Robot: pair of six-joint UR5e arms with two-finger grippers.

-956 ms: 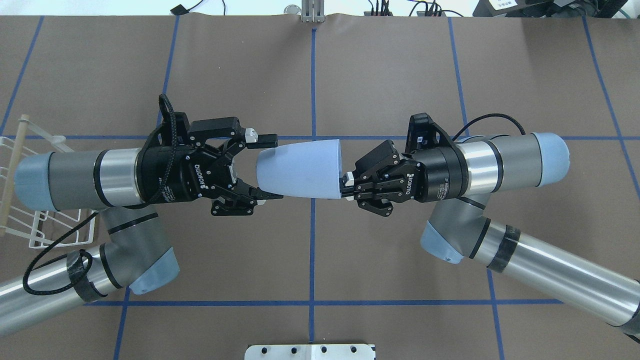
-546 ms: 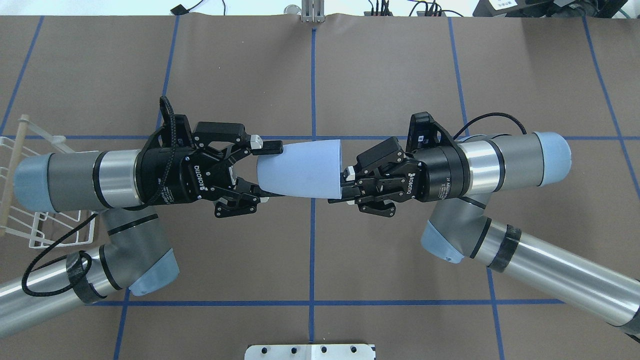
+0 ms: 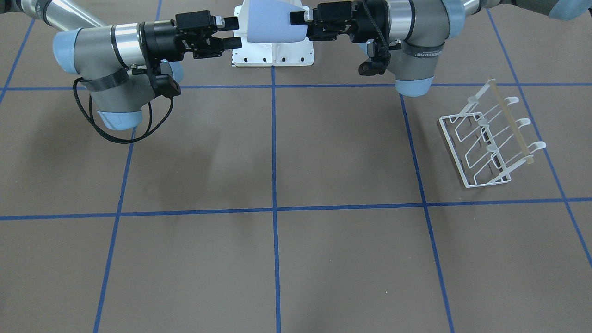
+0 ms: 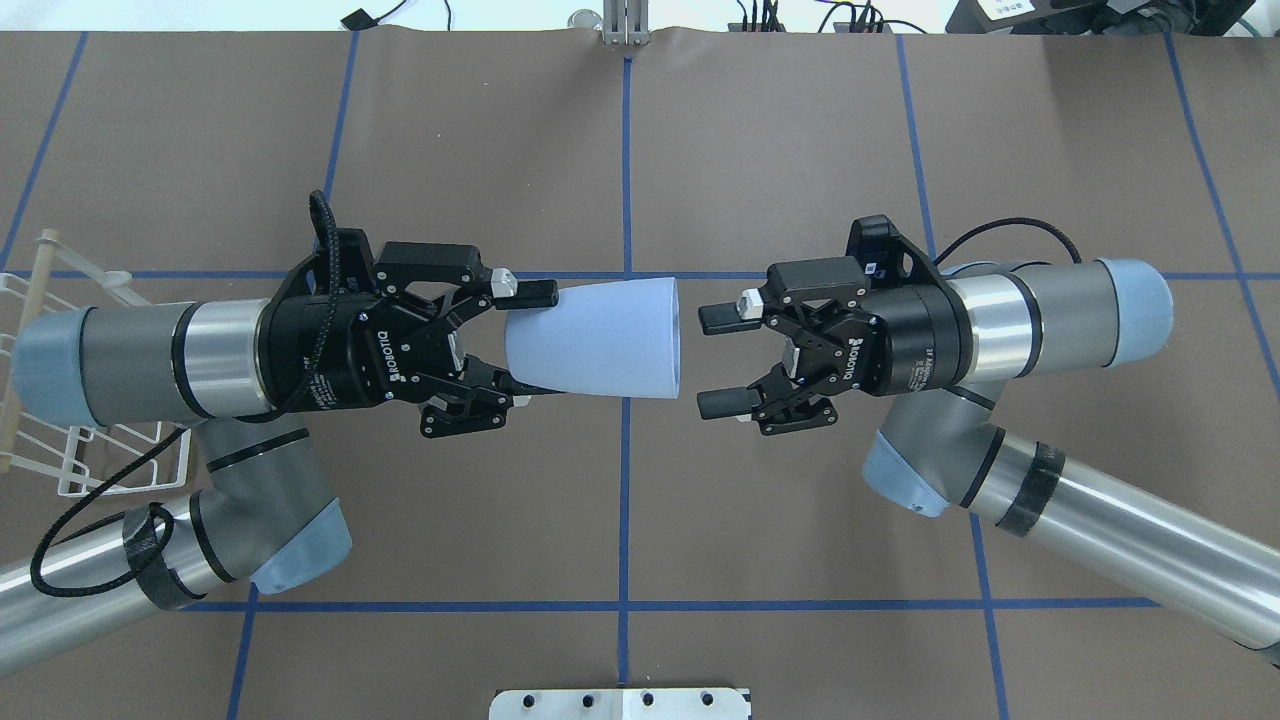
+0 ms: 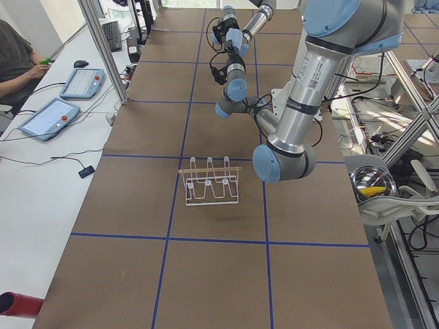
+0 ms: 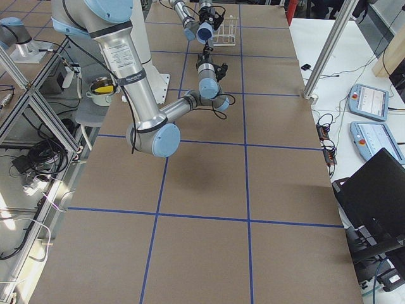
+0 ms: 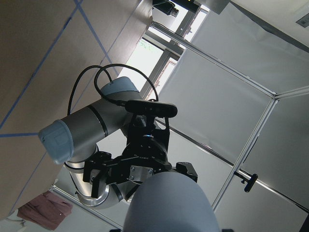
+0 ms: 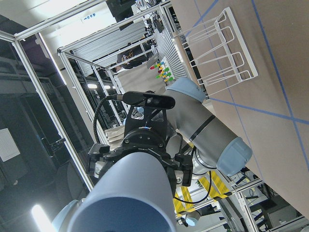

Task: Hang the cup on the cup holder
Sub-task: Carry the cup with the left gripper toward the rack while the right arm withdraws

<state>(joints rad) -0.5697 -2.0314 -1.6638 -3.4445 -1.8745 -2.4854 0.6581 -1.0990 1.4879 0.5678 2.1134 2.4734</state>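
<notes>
The light blue-grey cup [image 4: 600, 338] lies horizontal in the air over the table's middle, with its rim to the right. My left gripper [image 4: 530, 343] is shut on its narrow base end. My right gripper [image 4: 713, 360] is open and empty, a short gap to the right of the rim. The front-facing view shows the cup [image 3: 270, 21] between the left gripper [image 3: 298, 23] and the right gripper [image 3: 233, 32]. The white wire cup holder [image 4: 60, 440] stands on the left part of the table, partly under my left arm; it shows whole in the front-facing view [image 3: 485, 138].
The white robot pedestal plate [image 4: 620, 703] sits at the near table edge below the cup. An operator [image 5: 17, 58] sits at a side desk with tablets [image 5: 51, 116]. A metal bowl [image 5: 372, 184] rests off the table beside the robot.
My left gripper closed on the cup's base. My right gripper let go of the rim, opened and drew back to the right. The cup shifted slightly left.
</notes>
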